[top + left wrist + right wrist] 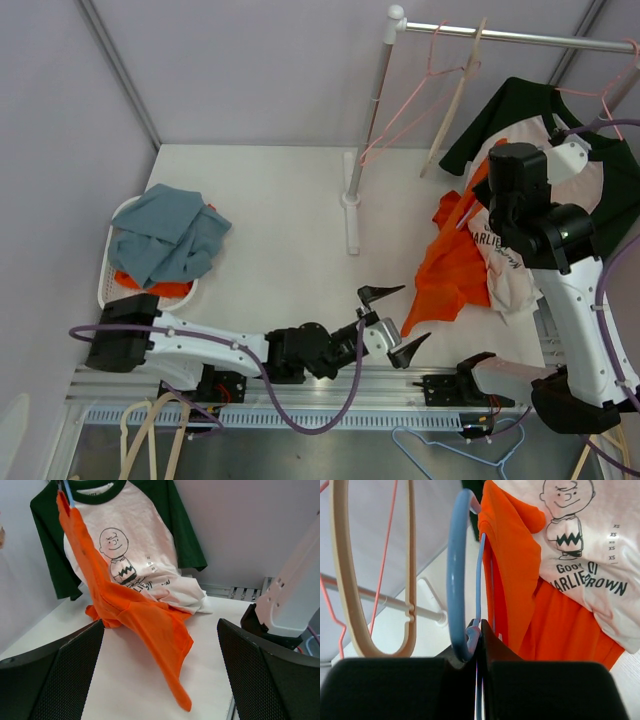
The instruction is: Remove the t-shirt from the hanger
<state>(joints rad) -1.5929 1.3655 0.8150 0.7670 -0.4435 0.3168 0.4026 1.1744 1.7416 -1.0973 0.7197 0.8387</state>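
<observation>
An orange t-shirt (455, 265) hangs from a blue hanger (455, 580), and its lower part hangs in the air above the white table. My right gripper (481, 625) is shut on the hanger's neck, just below the hook, holding it up at the right of the table. The shirt (515, 570) drapes directly behind those fingers. My left gripper (398, 322) is well above the table, wide open, with nothing between its fingers. The shirt's lower tip (187, 700) points down between them, a little ahead. The blue hanger (67, 492) shows at the shirt's top in the left wrist view.
A white-and-green Charlie Brown shirt (530, 130) hangs behind the orange one. A rack pole (368, 110) stands mid-table, its rail carrying a beige hanger (455, 95) and a pink hanger (410, 100). A white basket (105, 275) with blue-grey cloth sits at the left. Loose hangers (440, 455) lie below the front edge.
</observation>
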